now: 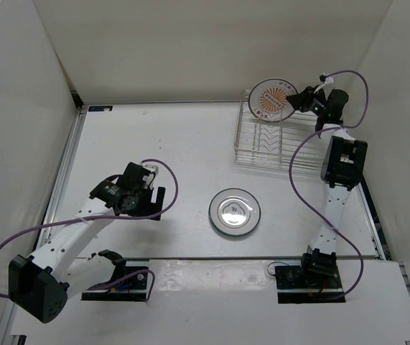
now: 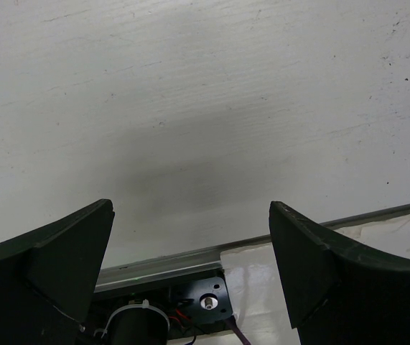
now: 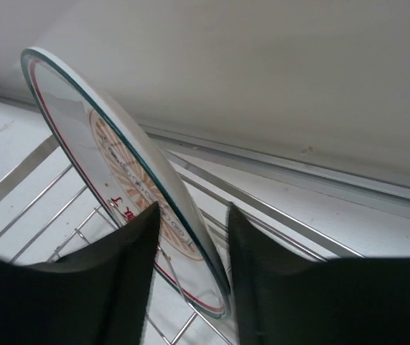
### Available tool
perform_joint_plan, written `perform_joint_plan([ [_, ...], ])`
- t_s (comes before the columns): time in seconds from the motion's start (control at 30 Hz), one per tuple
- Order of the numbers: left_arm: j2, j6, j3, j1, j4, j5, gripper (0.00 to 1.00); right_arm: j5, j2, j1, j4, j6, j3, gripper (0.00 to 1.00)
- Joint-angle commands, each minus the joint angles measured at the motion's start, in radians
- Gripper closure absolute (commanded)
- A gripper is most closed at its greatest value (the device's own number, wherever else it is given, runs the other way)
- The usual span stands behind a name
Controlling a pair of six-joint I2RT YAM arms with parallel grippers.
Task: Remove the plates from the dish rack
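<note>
the right jaws are closing on the sunburst plate (image 3: 115, 162), one finger at its patterned face and the other at its back, low on the rim. from there the plate runs up and to the left in the wrist view, standing on edge and leaning, with its plane in line with the slot between the jaws. the overhead view puts it at the far left corner of the dish rack (image 1: 276, 144), with the right arm (image 1: 341, 162) reaching in from the rack's right end. whether its lower edge is free of the wires i cannot tell. the coming move likely has to follow the plate's own plane upward so the rim doesn't catch a divider.

the left jaws are apart and empty, over bare counter (image 1: 154, 136) well away from the rack, so the right arm is plainly the nearer one. a second plate (image 1: 235, 212) lies flat on the counter between the two arms.
</note>
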Motion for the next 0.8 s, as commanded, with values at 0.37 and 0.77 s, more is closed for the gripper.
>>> perform_joint_plan([
  [0.37,-0.002,0.007,0.036,-0.004,-0.001,-0.006,0.00,0.040,-0.042,0.005,-0.015,-0.047,0.004,1.00],
  [0.77,-0.006,0.004,0.037,-0.001,0.002,0.002,0.00,0.031,-0.192,0.002,0.022,-0.096,-0.085,1.00],
])
